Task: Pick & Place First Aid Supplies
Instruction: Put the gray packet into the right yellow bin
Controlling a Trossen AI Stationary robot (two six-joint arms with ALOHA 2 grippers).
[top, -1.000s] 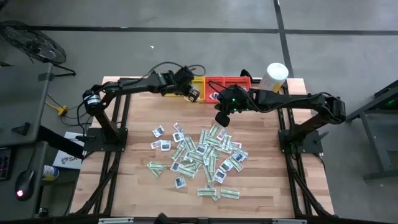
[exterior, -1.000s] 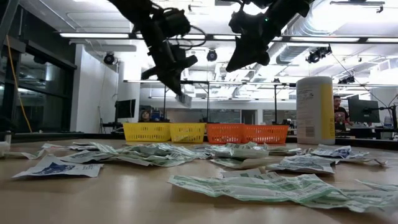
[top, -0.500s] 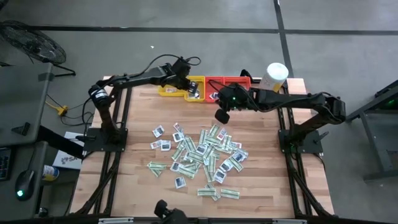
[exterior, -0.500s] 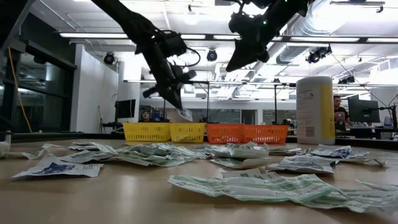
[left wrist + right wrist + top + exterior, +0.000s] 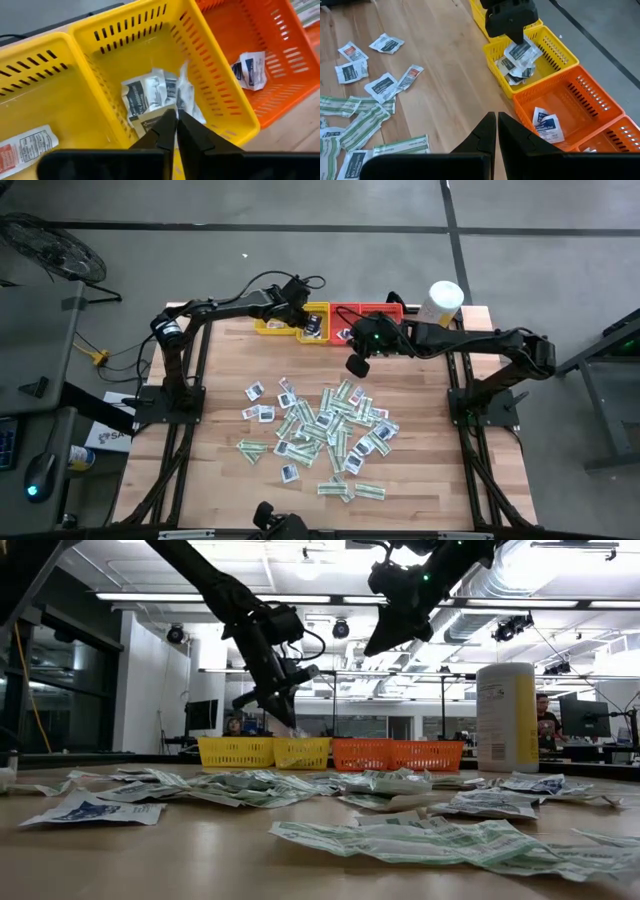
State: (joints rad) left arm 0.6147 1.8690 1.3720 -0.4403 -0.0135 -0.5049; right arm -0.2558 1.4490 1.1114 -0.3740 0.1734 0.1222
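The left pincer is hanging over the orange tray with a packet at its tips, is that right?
Not quite. The left pincer is over a yellow tray, not the orange tray beside it. The left wrist view shows this, with a packet at its tips, as you say.

Wooden table, seen from above. Along its far edge: yellow trays, then red-orange trays (touching, one row), with a white-and-yellow cylindrical canister upright just beyond the red-orange end.
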